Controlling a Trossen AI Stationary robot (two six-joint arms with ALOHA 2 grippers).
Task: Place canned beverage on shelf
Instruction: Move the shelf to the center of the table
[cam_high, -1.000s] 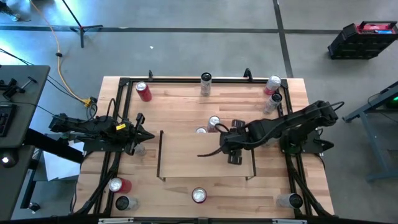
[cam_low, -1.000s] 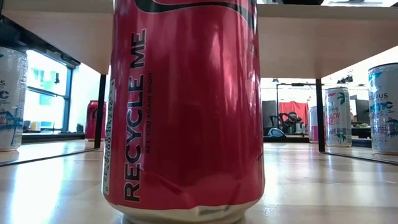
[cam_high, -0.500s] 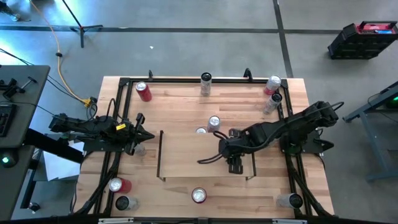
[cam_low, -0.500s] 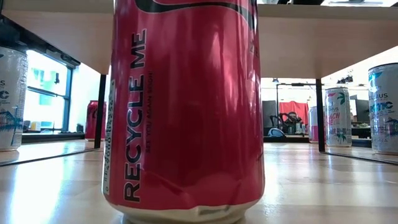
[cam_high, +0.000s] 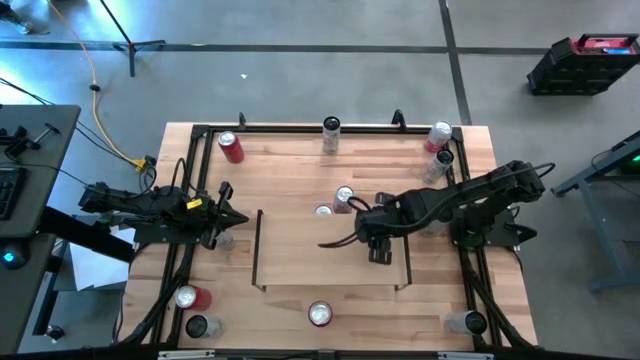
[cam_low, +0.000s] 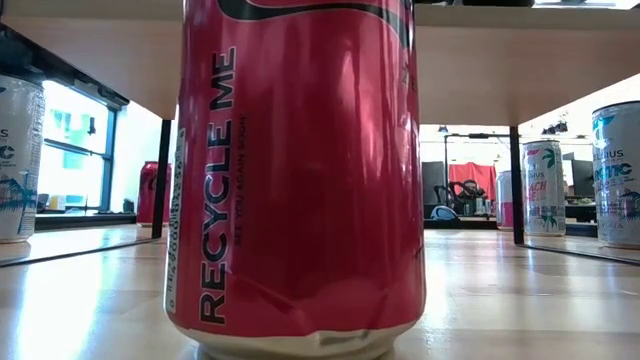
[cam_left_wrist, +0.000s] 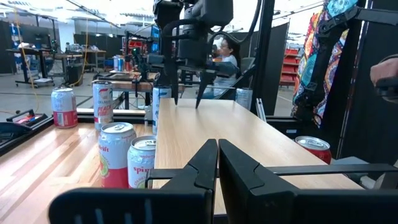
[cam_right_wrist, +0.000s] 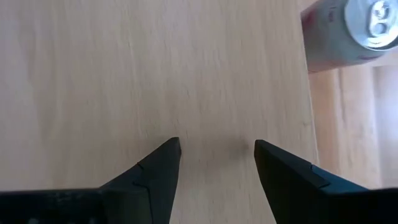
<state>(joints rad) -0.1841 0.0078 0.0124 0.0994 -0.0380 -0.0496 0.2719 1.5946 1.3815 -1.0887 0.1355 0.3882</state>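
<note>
Right end effector (cam_high: 372, 233), ten cans

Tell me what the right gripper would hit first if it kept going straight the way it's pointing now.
Most likely the bare wood of the shelf. The right gripper points down at it, open and empty, with nothing between its tips. The nearest can stands off to one side, out of that line.
</note>
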